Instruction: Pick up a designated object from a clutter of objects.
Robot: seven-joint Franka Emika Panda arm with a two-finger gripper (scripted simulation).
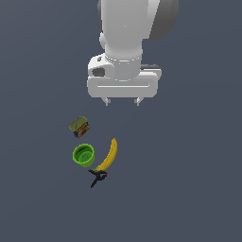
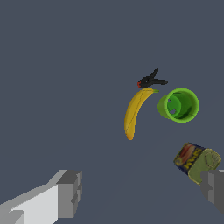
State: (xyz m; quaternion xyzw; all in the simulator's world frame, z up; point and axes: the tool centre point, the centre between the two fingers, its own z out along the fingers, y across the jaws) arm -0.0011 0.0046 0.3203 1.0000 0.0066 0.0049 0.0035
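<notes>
The yellow banana [image 1: 109,155] [image 2: 134,111] lies flat on the dark grey floor, its stem end beside the small black clamp with a red tip [image 1: 98,177] [image 2: 151,80]. A round green cup [image 1: 83,155] [image 2: 179,105] stands just to the banana's side, toward the exterior view's left. An olive-brown can [image 1: 79,126] [image 2: 197,161] lies a little farther off. My gripper [image 1: 123,101] [image 2: 142,192] hovers high above the floor, open, with nothing between its fingers [image 2: 70,192]. It hangs over bare floor, short of the banana and apart from the clutter.
The dark grey floor [image 1: 189,179] stretches all around the small group of items. The arm's white wrist and hand body [image 1: 124,56] fill the upper middle of the exterior view.
</notes>
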